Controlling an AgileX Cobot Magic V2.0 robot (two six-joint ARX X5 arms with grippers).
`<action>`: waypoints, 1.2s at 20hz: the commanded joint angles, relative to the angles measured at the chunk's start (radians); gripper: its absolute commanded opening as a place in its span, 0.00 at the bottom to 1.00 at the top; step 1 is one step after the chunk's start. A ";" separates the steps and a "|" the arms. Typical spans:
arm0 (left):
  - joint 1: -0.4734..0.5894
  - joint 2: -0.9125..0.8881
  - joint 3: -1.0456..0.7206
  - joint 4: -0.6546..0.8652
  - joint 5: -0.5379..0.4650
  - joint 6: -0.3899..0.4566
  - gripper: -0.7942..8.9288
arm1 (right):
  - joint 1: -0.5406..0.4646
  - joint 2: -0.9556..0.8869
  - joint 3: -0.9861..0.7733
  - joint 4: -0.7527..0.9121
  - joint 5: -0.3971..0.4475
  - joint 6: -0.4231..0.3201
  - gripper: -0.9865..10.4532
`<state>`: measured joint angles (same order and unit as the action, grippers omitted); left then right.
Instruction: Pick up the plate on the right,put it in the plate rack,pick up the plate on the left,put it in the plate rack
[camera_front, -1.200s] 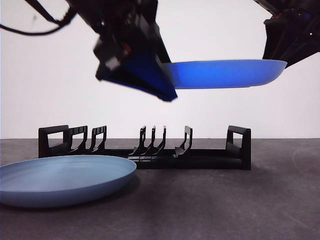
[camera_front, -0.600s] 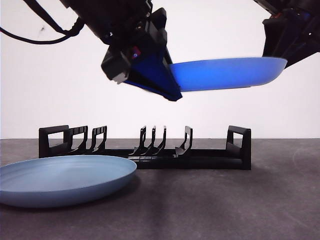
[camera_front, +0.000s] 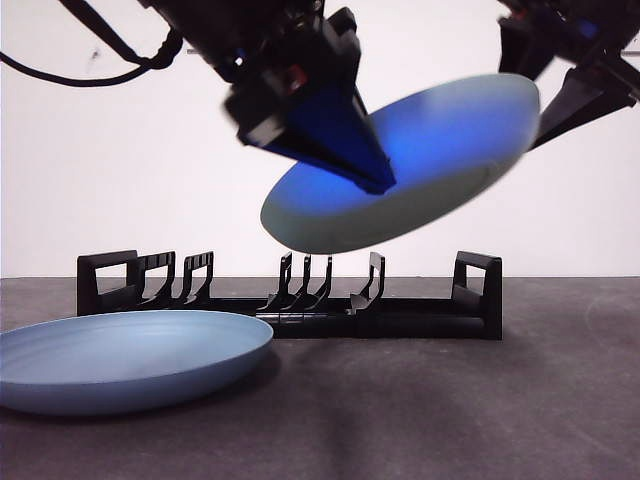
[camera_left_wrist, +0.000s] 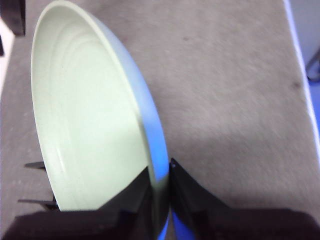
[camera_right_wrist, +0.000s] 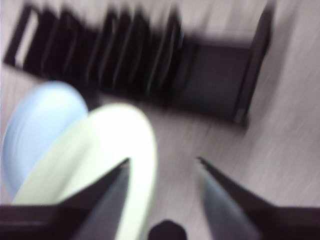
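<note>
Above the grey table (camera_front: 450, 400), left jaws (camera_left_wrist: 161, 175) pinch the tilted plate's (camera_front: 400, 170) rim; right jaws (camera_right_wrist: 161, 167) gape wide.

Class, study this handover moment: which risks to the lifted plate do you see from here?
1. The left hand pinches only the rim of the tilted pale green plate, and the right hand is open, so the plate may slip.
2. It hangs in front of the long black plastic plate rack; a drop could strike the table.
</note>
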<state>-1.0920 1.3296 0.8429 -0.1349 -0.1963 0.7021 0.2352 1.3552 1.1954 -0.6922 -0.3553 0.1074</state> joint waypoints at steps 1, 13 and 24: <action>0.003 -0.003 -0.003 0.080 -0.052 -0.143 0.07 | -0.006 -0.064 0.005 0.099 0.050 0.038 0.33; 0.496 -0.219 0.056 0.219 0.329 -0.772 0.07 | -0.033 -0.256 0.005 0.270 0.204 0.078 0.33; 0.832 -0.097 0.057 0.290 0.609 -0.924 0.07 | -0.031 -0.256 0.005 0.242 0.199 0.079 0.33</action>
<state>-0.2737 1.2240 0.9016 0.1287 0.3878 -0.1982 0.2024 1.1007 1.2022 -0.4515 -0.1562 0.1764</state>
